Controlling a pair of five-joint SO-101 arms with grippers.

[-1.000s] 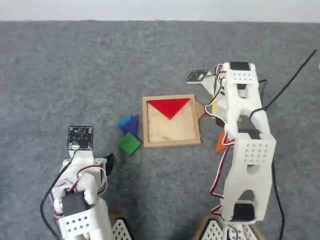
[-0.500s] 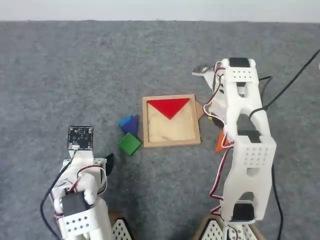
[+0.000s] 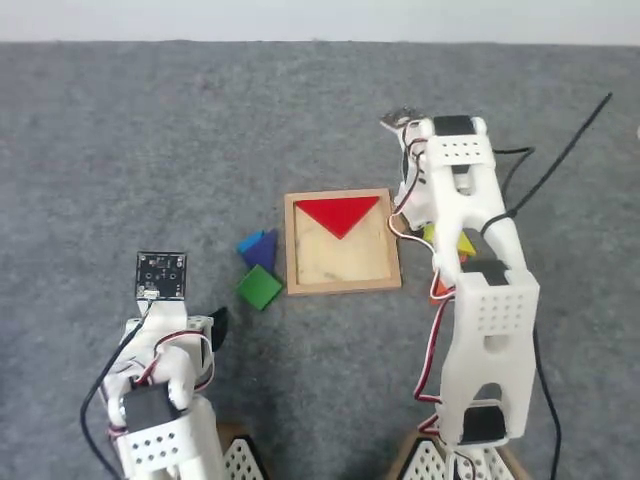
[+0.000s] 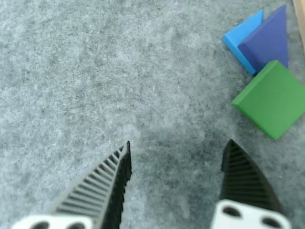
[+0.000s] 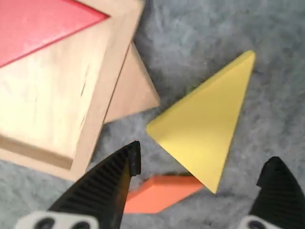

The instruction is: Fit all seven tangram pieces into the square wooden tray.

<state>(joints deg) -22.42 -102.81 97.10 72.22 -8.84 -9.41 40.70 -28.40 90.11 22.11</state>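
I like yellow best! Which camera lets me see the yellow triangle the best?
The right wrist view: the whole yellow triangle shows up close. The high view catches just a yellow sliver beside the right arm. The left wrist view looks at the green square instead.

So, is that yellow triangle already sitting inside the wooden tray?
No, the yellow triangle lies on the grey mat outside the wooden tray, which holds just the red triangle.
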